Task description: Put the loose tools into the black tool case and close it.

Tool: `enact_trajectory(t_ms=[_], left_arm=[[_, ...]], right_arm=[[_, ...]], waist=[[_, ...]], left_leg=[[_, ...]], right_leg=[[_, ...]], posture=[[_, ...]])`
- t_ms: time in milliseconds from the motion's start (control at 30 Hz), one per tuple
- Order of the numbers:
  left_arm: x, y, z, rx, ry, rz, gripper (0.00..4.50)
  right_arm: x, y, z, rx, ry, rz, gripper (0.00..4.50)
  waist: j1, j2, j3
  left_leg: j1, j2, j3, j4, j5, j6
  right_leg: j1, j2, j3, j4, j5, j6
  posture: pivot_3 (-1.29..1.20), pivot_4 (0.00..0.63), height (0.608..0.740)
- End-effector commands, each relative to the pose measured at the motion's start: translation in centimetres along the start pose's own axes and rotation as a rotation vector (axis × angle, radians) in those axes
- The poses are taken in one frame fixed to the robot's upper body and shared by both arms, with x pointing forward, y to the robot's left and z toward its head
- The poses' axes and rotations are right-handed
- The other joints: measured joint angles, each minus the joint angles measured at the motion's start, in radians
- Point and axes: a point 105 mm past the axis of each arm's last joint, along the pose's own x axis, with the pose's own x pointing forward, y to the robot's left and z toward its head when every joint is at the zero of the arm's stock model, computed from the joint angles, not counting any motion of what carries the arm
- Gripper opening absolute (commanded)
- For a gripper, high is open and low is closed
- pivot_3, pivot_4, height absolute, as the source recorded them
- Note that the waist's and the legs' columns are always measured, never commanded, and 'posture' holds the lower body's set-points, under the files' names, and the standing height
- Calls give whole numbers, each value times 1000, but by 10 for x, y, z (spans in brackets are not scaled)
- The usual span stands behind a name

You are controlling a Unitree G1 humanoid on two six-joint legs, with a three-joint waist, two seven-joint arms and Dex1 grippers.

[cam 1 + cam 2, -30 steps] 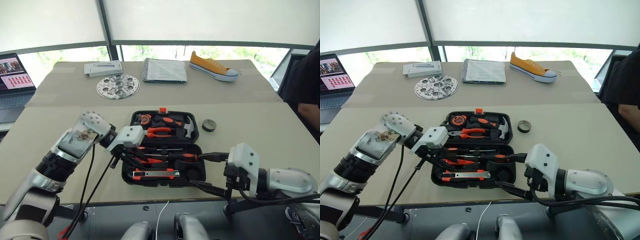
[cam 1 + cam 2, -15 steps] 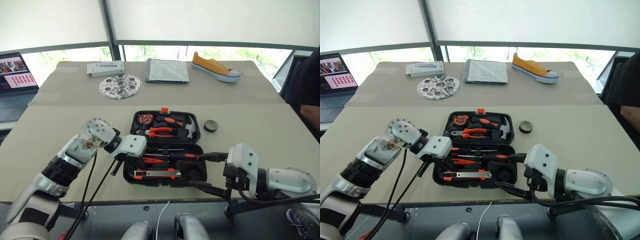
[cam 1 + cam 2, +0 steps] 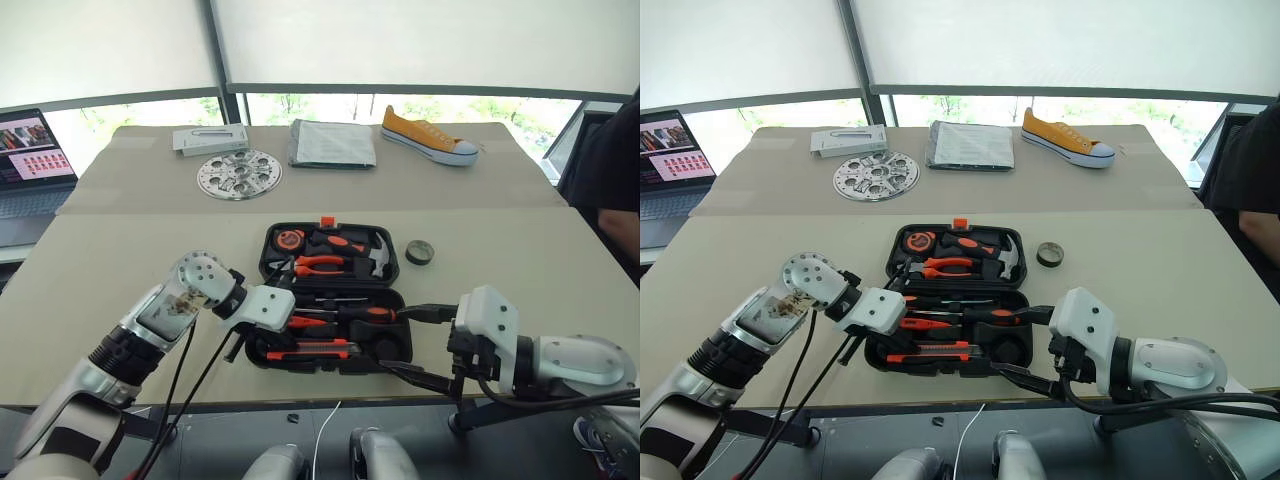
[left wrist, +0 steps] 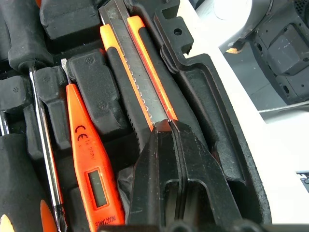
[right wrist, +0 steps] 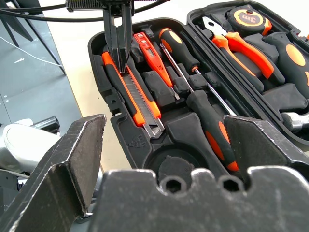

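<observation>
The black tool case [image 3: 395,268] lies open on the table. An orange-and-black utility knife [image 4: 143,77] sits in its front recess. My left gripper [image 4: 170,126] is shut, its tips resting on the knife's left end [image 5: 126,72]. Beside the knife lie the slim orange tester screwdriver [image 4: 89,159] and two black-and-orange screwdrivers [image 5: 212,123]. A small black tape roll [image 3: 420,251] lies on the table to the right of the case. My right gripper [image 3: 421,346] hangs open off the case's front right corner, with nothing between its fingers.
Pliers [image 3: 318,264], a hammer and a tape measure fill the case's back half. Farther back lie a metal disc [image 3: 238,172], a grey flat box [image 3: 210,138], a folded grey bundle [image 3: 332,142] and a yellow sneaker [image 3: 428,135]. A laptop [image 3: 30,150] stands at the left, a person [image 3: 610,180] at the right.
My left gripper has sunk onto the knife's left end and closed its fingers fully. The right arm has kept still.
</observation>
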Motion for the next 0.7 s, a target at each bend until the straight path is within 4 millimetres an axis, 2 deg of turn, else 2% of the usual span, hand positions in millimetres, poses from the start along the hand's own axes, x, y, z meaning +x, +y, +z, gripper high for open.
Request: enact_trajectory(t_ms=[33, 100, 200, 233, 300, 333, 467, 533, 633, 700], left_arm=[[-1, 1, -5, -55, -1, -10, 28], [-10, 6, 5, -53, -58, 10, 28], [-39, 17, 22, -111, -205, 85, 28], [-49, 19, 27, -137, -255, 108, 421], [-71, 22, 34, -183, -345, 168, 743], [-83, 23, 37, -207, -386, 206, 1176], [-109, 29, 46, -226, -490, 340, 2499], [-116, 30, 51, -225, -526, 390, 3177], [-114, 29, 58, -221, -559, 399, 4328], [-110, 27, 62, -217, -565, 383, 4422]], right_arm=[[-1, 1, 10, -35, -40, 0, 4500], [-2, 0, 9, -35, -35, -3, 4500], [-10, -11, 6, -29, -19, -53, 4500], [-15, -17, 6, -17, -16, -78, 4500], [-29, -26, 3, 4, 5, -113, 4500], [-38, -30, 1, 6, 24, -122, 4500], [-64, -48, -5, 20, 71, -163, 4500], [-74, -66, -10, 23, 98, -193, 4500], [-75, -90, -17, 2, 131, -209, 4500], [-71, -105, -19, -20, 139, -211, 4500]], waist=[[1, 0, 0], [0, 0, 0], [-2, -2, 1], [-3, -2, 2], [-2, -3, 2], [-2, -3, 2], [-3, -2, 2], [-3, -3, 2], [-5, -3, 2], [-6, -2, 2]], left_leg=[[0, 0, 0, 0, 0, 0], [0, 0, 0, 0, 0, 0], [-1, 0, 0, 0, 0, 0], [-2, 0, 0, 0, 0, 0], [-3, 0, 0, 1, 0, 0], [-3, 0, 0, 1, 0, 0], [-2, 0, 0, 1, -1, 1], [-2, 0, 0, 1, -1, 1], [-2, 0, 1, 2, -1, 1], [-1, 0, 1, 2, -1, 1]], right_leg=[[0, 0, 0, 0, 0, 0], [0, 0, 0, 0, 0, 0], [-2, 0, 0, 1, 0, 0], [-2, 0, 0, 1, 0, 0], [-3, 1, -1, 1, 0, 0], [-3, 0, -1, 1, 0, 0], [-3, 0, -1, 1, 0, 0], [-2, 0, -1, 0, 0, 0], [-1, 0, 0, 0, 0, 0], [-1, 0, 0, 1, 0, 0]], posture=[[0, 150, 740], [0, 150, 740], [0, 150, 740], [0, 150, 740], [0, 150, 740], [0, 150, 740], [0, 150, 740], [0, 150, 740], [0, 150, 740], [0, 150, 740]])
